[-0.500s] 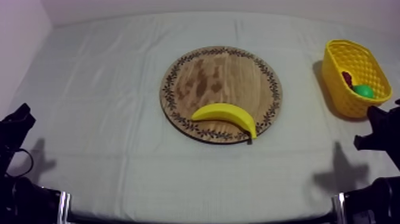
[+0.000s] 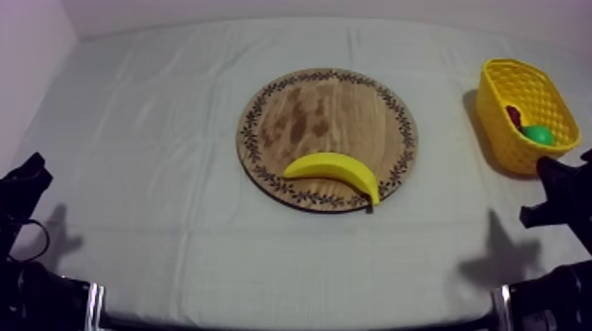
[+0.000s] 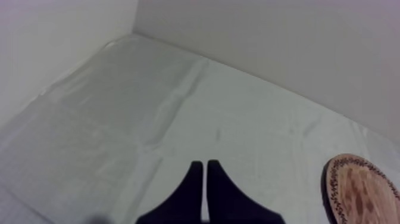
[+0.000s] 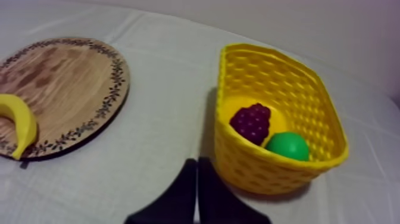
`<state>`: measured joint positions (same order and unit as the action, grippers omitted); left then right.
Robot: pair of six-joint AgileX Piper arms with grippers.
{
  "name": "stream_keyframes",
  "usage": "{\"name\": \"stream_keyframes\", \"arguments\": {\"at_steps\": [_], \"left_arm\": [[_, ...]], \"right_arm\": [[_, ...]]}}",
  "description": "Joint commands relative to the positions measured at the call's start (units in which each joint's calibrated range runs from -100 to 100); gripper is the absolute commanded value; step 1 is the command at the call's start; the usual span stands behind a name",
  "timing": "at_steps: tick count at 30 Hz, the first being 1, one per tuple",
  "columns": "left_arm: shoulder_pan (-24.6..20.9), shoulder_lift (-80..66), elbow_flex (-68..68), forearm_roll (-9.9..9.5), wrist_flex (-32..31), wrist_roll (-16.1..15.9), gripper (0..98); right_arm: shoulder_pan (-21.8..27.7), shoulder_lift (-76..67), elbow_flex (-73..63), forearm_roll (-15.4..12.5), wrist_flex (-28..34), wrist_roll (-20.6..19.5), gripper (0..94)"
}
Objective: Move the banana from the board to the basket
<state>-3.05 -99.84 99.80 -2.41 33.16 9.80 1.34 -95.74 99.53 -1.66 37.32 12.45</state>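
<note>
The yellow banana (image 2: pixel 335 170) lies on the near edge of the round wooden board (image 2: pixel 299 114) at mid table. The yellow basket (image 2: pixel 500 132) stands at the far right. My right gripper (image 2: pixel 553 187) hangs above the table at the right, just in front of the basket. In the right wrist view it (image 4: pixel 197 161) is shut on nothing, beside the basket (image 4: pixel 256 173), with the banana (image 4: pixel 18 122) and board (image 4: pixel 65 77) off to its side. My left gripper (image 2: pixel 26 176) hangs above the table at the left; its fingers (image 3: pixel 205 164) lie together over bare cloth, the board (image 3: pixel 357 190) farther off.
Inside the basket lie a dark red bunch of grapes (image 4: pixel 253 121) and a round green fruit (image 4: pixel 288 146). Bare grey-white cloth stretches between the board and the basket and across the whole left side.
My right gripper has shifted slightly to the left in the top view. The banana, board, basket and left arm have not moved.
</note>
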Motion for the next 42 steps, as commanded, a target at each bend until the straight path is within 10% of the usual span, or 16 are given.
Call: {"name": "stream_keyframes", "arguments": {"at_steps": [1,9,15,27,42], "left_arm": [[0.0,0.0,0.0,-0.01,0.0,0.0,0.1],[0.0,0.0,0.0,-0.01,0.0,0.0,0.1],[0.0,0.0,0.0,-0.01,0.0,0.0,0.1],[0.0,0.0,0.0,-0.01,0.0,0.0,0.1],[0.0,0.0,0.0,-0.01,0.0,0.0,0.1]], "right_arm": [[-2.7,0.0,0.0,0.0,0.0,-0.1,0.4],[-12.7,0.0,0.0,0.0,0.0,-2.9,0.5],[-18.0,0.0,0.0,-0.1,0.3,3.8,0.5],[-25.4,9.6,-6.7,1.4,1.4,3.9,0.6],[-32.1,47.2,-64.1,4.3,38.1,5.7,0.7]]}}
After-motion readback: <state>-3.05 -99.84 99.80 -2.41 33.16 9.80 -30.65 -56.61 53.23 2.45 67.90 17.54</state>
